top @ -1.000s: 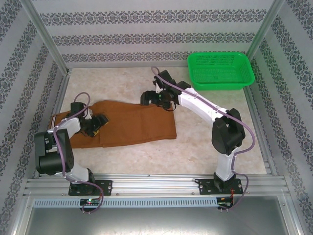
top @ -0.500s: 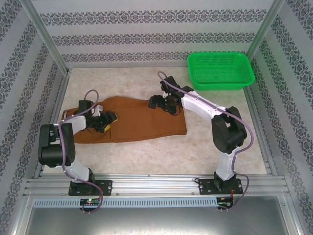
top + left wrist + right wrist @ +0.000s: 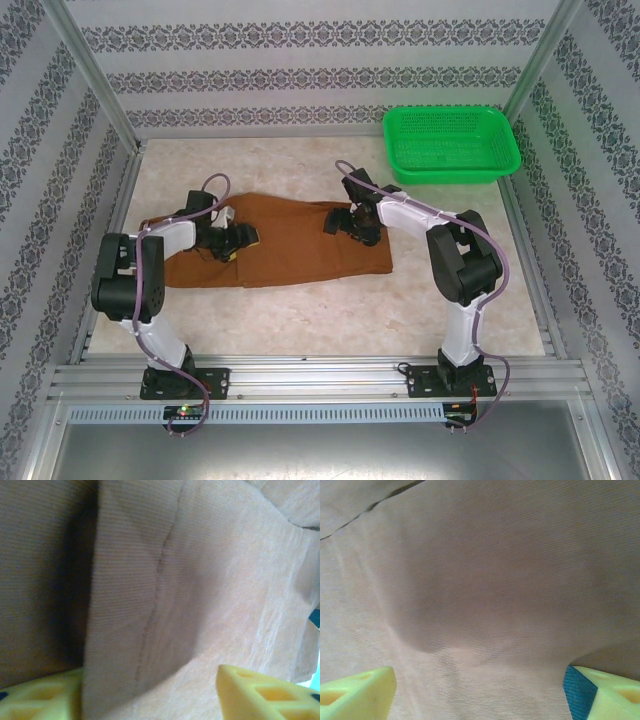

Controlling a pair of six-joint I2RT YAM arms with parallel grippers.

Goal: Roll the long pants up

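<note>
Long pants [image 3: 290,245]: brown, fine-ribbed cloth, not yet rolled, lying flat on the table [image 3: 300,320] with the long axis left to right, mid-depth, wider end at left and narrower end at right, slightly rumpled, one stitched seam [image 3: 152,605] running along a raised fold.

Striped, floral-patterned walls [image 3: 300,70] enclosing table [image 3: 300,320] on three sides. Pale marbled tabletop lying under soft, even light. Metal posts [image 3: 96,85] rising toward back corners. Metal rail [image 3: 320,378] running along near edge.
</note>
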